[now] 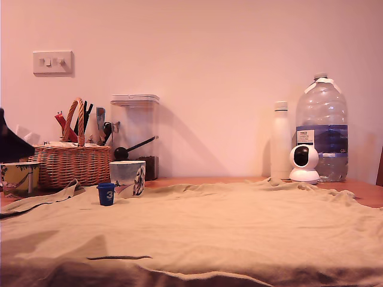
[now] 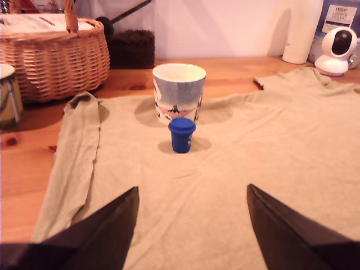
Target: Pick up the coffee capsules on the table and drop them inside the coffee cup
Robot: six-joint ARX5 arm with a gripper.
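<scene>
Two dark fingers [image 2: 191, 225] fill the near edge of the wrist view, spread wide apart with nothing between them, hovering over a tan cloth [image 2: 225, 169] spread on the wooden counter [image 2: 22, 163]. Straight ahead of the gap between the fingers, well beyond their tips, stands the dark blue coffee capsule [image 2: 181, 135], wide end up on the cloth; the exterior view shows a white "3" on its side. Just behind it, nearly touching, is the coffee cup [image 2: 179, 93], upright, whitish with pale blue and dark print; what shows of its inside looks pale and bare, though its bottom is hidden. Only this one capsule is visible.

Farther off, to one side of the fingers, a wicker basket [image 2: 53, 59] holds papers and, in the exterior view, assorted utensils. Beside it sits a yellow-green patterned mug [image 2: 8, 98], cut off at the frame edge. Behind the cup a clear lidded canister [image 1: 135, 137] holds something dark at its bottom. Against the wall on the other side stand a white bottle [image 1: 280, 140], a small white camera [image 1: 303, 164] and a large water jug [image 1: 322, 128].
</scene>
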